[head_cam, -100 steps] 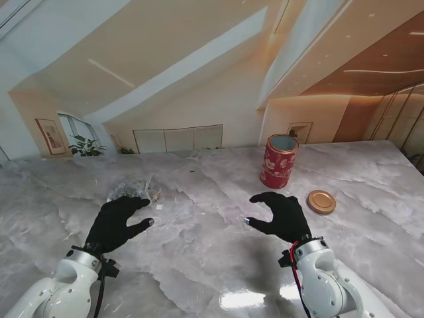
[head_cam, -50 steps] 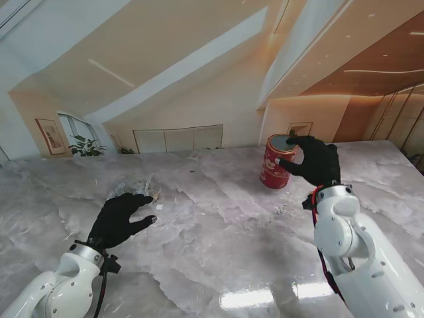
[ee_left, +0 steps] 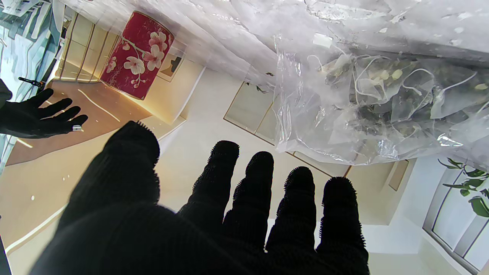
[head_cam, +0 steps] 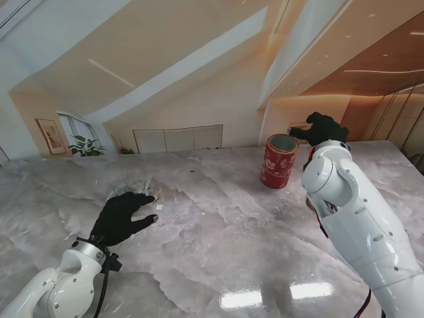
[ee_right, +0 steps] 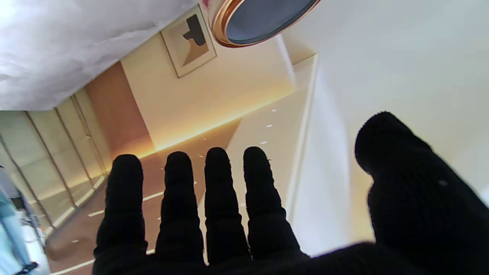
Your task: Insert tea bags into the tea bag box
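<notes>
Two black-gloved hands over the marble table, both holding nothing.

The left hand (head_cam: 124, 216) is nearest to me, palm down with its fingers (ee_left: 225, 179) spread apart, low over the marble table (head_cam: 218, 238). Just in front of its fingertips lies a clear plastic bag (ee_left: 374, 95) with tea bags (ee_left: 386, 91) and their white strings inside; the hand is not touching the bag. Farther from me and well to the right of this hand stands the red tea bag box (head_cam: 278, 161), a round tin with white flowers, upright and with its top open. The right hand (head_cam: 320, 128) is raised in the air just beside the box's rim and a little beyond it, fingers (ee_right: 217, 179) straight and apart, grasping nothing.
</notes>
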You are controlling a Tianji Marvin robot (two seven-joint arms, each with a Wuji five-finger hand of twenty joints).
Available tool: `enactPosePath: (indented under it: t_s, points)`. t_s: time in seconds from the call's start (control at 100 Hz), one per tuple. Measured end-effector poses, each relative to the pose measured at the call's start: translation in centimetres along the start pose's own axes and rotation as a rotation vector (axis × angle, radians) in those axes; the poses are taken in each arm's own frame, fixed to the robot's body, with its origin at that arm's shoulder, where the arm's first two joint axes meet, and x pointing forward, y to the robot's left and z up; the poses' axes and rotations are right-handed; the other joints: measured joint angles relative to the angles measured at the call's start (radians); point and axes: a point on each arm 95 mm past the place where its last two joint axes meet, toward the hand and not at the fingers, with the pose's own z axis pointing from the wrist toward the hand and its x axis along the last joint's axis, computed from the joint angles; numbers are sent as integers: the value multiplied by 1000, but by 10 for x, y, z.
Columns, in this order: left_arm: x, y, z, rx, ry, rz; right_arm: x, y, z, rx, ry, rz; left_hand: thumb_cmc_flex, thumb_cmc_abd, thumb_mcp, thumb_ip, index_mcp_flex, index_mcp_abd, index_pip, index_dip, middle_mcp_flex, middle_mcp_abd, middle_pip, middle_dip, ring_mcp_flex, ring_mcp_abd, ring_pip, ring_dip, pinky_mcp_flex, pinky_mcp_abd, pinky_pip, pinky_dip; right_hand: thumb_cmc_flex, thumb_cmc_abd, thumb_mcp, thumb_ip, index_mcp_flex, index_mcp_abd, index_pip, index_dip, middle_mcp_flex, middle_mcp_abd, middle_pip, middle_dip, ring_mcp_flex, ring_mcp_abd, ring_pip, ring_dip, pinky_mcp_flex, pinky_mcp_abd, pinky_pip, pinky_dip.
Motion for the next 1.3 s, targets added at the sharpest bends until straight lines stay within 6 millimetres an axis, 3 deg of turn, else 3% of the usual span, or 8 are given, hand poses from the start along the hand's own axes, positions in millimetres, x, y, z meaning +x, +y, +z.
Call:
enactPosePath:
  t_s: [0.17, 0.49, 1.17, 1.3]
  points:
    - [1, 1, 2, -9, 1, -5, 10, -2, 24, 37, -111, 4, 0, 0, 0, 0, 0, 0, 0, 0, 0, 0, 0, 0, 0, 0, 0, 0, 0, 0, 0, 0, 0, 0, 0, 2, -1, 56, 0, 0, 0, 47, 33, 12, 46, 16, 37, 14, 51, 7, 48, 10]
    - [-1, -1, 1, -10, 0, -2, 24, -20, 56, 125, -248, -3, 0, 0, 0, 0, 0, 0, 0, 0, 0, 0, 0, 0, 0, 0, 0, 0, 0, 0, 0, 0, 0, 0, 0, 13, -31, 79, 49, 3, 0, 52, 99, 37, 72, 21, 82, 40, 107, 12, 101, 10]
    - [-1, 0, 0, -33, -21, 2, 9, -55, 82, 179, -354, -51, 0, 0, 0, 0, 0, 0, 0, 0, 0, 0, 0, 0, 0, 0, 0, 0, 0, 0, 0, 0, 1, 0, 0, 36, -30, 79, 86, 33, 2, 59, 136, 57, 132, 21, 127, 62, 204, 12, 153, 10]
    - [-1, 0, 1, -35, -22, 4, 7, -59, 85, 192, -366, -54, 0, 0, 0, 0, 0, 0, 0, 0, 0, 0, 0, 0, 0, 0, 0, 0, 0, 0, 0, 0, 1, 0, 0, 36, -30, 79, 98, 35, 19, 62, 147, 58, 153, 45, 132, 62, 219, 12, 162, 10]
